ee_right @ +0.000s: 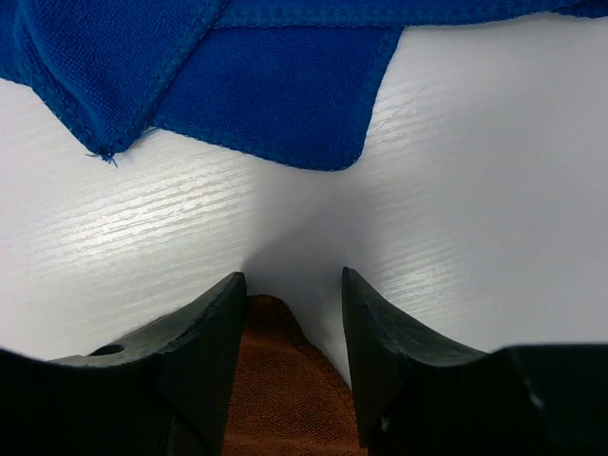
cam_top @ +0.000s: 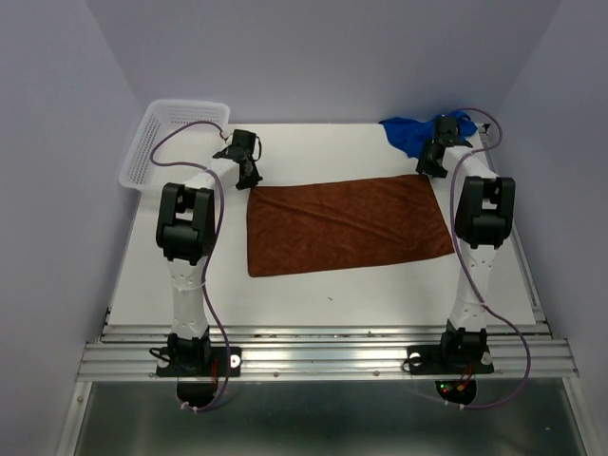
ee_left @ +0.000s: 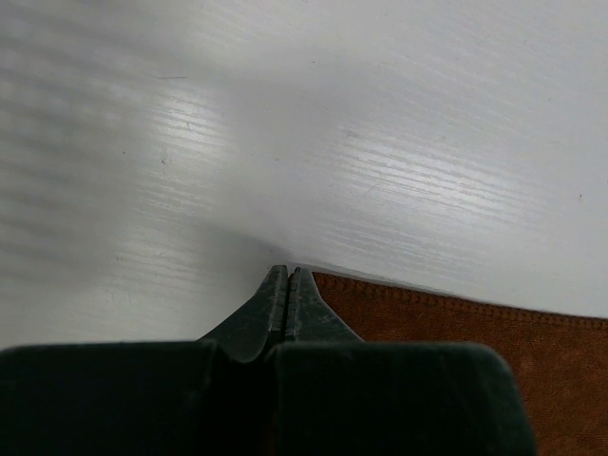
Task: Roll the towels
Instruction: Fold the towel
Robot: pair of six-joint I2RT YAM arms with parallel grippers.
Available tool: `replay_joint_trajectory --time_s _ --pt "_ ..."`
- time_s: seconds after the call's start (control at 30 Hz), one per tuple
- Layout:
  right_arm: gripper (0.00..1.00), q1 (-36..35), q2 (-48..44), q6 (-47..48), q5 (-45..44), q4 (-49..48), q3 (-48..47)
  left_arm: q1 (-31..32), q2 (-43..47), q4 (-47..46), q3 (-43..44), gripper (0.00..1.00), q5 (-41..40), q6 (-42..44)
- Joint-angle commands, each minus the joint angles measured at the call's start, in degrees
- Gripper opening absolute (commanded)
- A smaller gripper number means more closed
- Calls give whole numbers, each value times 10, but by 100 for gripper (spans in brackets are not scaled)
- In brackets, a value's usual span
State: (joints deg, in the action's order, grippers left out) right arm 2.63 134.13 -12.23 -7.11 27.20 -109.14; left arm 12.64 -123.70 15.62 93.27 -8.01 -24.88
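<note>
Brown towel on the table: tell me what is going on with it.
The brown towel lies flat and unrolled on the white table. The left pincer is shut at its far left corner; the right pincer is open over its far right corner. A crumpled blue towel lies just beyond. No rolling yet.

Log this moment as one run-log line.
roll: not started | brown towel: flat | left gripper: shut, at far-left corner | right gripper: open, over far-right corner | blue towel: bunched, far right

The rust-brown rectangular cloth towel (cam_top: 347,225) looks nappy and matt; the white table (cam_top: 285,296) shows a glossy, finely grained finish.
</note>
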Motion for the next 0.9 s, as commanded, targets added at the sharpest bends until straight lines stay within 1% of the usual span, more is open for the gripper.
replay_joint_trajectory --time_s 0.0,0.1,0.33,0.47,0.6,0.63,0.67,0.7,0.8,0.87 --pt "50 2 -16 -10 13 11 19 -3 26 -7 5 0 -8 5" --pt "51 2 -26 -14 15 15 28 -3 26 -7 6 0 -7 3" --pt "50 2 -42 -24 46 20 38 -3 27 -10 4 0 -6 -1" --pt "48 2 -39 -24 63 22 37 -3 27 -14 4 0 -2 -2" --pt "36 2 -34 -20 58 22 31 -3 28 -16 2 0 4 -3" --pt "30 2 -33 -17 57 22 26 -3 28 -16 2 0 4 -3" --pt "27 2 -32 -17 56 22 24 -3 27 -16 2 0 5 -3" --pt "20 2 -31 -14 54 22 21 -3 27 -16 3 0 7 -3" --pt "8 2 -31 -8 54 22 11 -3 29 -18 4 0 9 -3" --pt "4 2 -34 2 57 15 10 -3 31 -19 5 0 9 -3"
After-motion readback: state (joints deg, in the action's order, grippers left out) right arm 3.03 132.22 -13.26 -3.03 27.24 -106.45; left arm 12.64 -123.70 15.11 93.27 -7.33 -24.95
